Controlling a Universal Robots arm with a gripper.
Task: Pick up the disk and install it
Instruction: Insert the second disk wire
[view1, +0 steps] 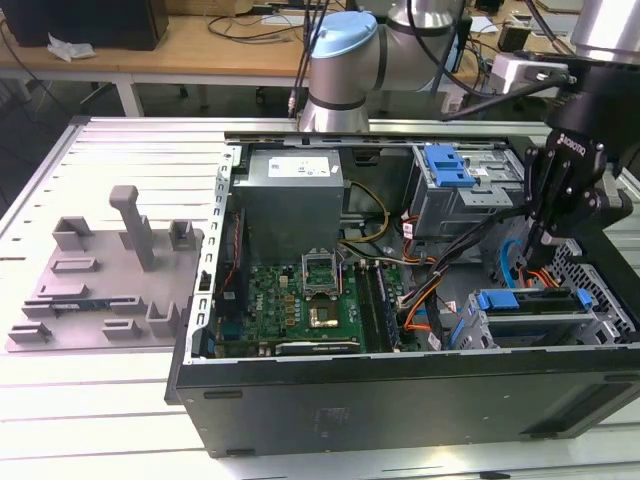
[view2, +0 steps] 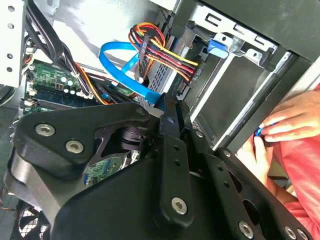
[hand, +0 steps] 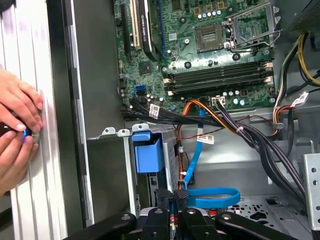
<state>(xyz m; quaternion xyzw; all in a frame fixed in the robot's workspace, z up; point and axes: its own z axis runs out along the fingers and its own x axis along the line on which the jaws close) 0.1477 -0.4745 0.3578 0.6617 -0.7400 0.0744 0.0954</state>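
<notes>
Inside the open computer case (view1: 400, 390), the end effector (view1: 540, 238) points downward, fingers nearly together, probably holding a cable.

cables (hand: 235, 125) crowd bay, person's hands (hand: 17, 130) nearby

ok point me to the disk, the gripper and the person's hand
disk (view1: 528, 300), exterior view, its blue frame.
gripper (view1: 545, 238), exterior view, its tips.
hand (hand: 17, 107), first wrist view, its knuckles.

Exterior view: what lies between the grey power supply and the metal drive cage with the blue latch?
In the exterior view, yellow and black wires cross the gap between the power supply and the drive cage.
</notes>
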